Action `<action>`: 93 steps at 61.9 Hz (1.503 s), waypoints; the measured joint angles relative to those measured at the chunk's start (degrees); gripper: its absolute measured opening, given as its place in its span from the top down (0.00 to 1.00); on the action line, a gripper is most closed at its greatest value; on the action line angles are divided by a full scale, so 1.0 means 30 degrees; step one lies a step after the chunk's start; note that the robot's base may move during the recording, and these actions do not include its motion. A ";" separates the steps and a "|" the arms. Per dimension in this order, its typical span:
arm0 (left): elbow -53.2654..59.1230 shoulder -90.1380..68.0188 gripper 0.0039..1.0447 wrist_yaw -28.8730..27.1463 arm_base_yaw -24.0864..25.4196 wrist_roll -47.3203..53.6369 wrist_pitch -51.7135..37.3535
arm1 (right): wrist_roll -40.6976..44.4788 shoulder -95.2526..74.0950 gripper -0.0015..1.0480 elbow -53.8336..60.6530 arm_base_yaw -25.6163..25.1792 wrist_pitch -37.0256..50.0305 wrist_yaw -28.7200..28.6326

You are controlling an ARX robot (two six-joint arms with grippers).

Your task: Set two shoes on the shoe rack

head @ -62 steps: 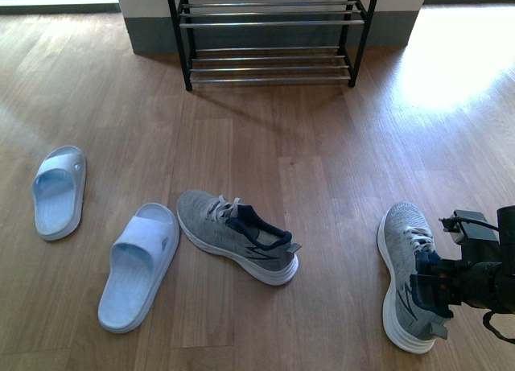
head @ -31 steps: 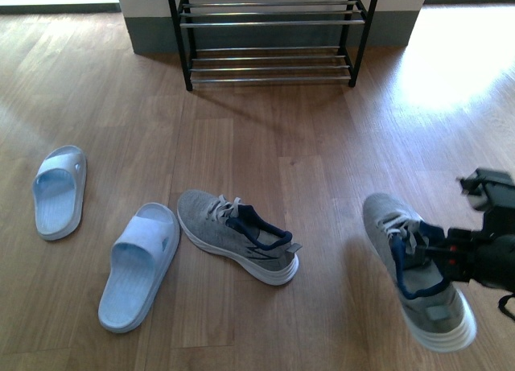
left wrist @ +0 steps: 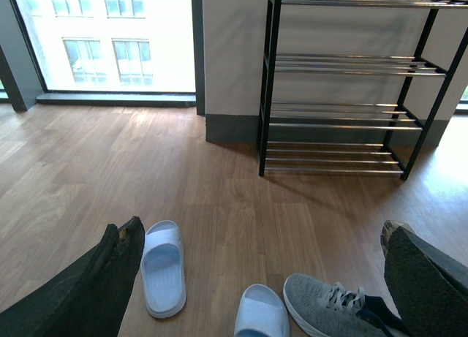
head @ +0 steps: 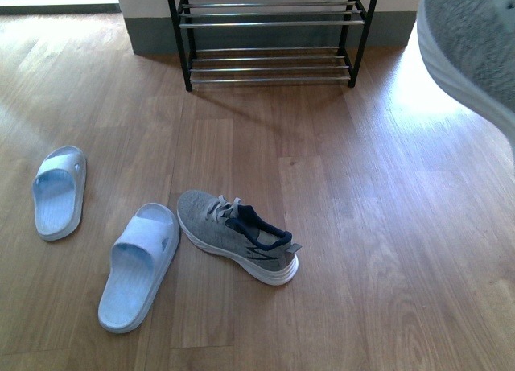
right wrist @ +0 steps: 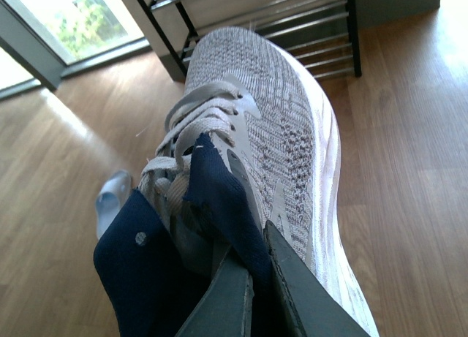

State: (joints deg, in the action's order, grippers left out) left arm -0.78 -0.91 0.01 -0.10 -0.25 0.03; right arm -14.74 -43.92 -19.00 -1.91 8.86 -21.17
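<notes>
up by the right arm, the jaws pinch the grey sneaker [right wrist: 278, 118] by its navy collar, clear of the floor [head: 346, 186]; its toe points toward the shoe rack [head: 269, 21]. left jaws hang open, empty.

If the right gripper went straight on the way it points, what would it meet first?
The right gripper, shut on the sneaker, points at the rack. The shoe's toe would likely reach its lower rods first, though depth is unclear.
</notes>
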 joint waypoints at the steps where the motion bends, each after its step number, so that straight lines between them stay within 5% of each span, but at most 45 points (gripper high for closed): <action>1: 0.0000 0.0007 0.09 0.0000 0.0000 0.0000 0.0000 | -0.0058 0.0124 0.99 0.0022 -0.0015 -0.0007 -0.0007; 67: -0.0007 0.0007 0.09 0.0000 0.0000 0.0000 -0.0007 | -0.0306 0.0474 0.99 0.0233 -0.0146 -0.0087 -0.0131; 68: -0.0080 -0.0240 0.09 -0.0488 -0.0175 -0.0219 0.0270 | -0.0306 0.0481 0.99 0.0233 -0.0146 -0.0087 -0.0160; 73: -0.2215 -0.4284 0.09 -0.8867 -0.2943 -0.4444 0.4656 | -0.0306 0.0474 0.99 0.0233 -0.0138 -0.0087 -0.0146; 77: -0.3555 -0.9398 0.09 -1.3573 -0.3956 -0.8364 0.4488 | -0.0306 0.0481 0.99 0.0233 -0.0146 -0.0087 -0.0066; 83: -0.5122 -1.5956 0.09 -1.4127 -0.4080 -1.2597 0.1617 | -0.0306 0.0481 0.99 0.0233 -0.0146 -0.0087 -0.0066; 93: -0.9034 -2.8669 0.09 -1.0484 -0.5158 -1.7435 -0.3446 | -0.0306 0.0481 0.99 0.0233 -0.0138 -0.0087 -0.0102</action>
State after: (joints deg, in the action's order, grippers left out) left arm -27.88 -86.91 -31.44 -15.57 -52.56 -10.31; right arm -15.66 -42.48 -18.31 -2.33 8.60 -21.47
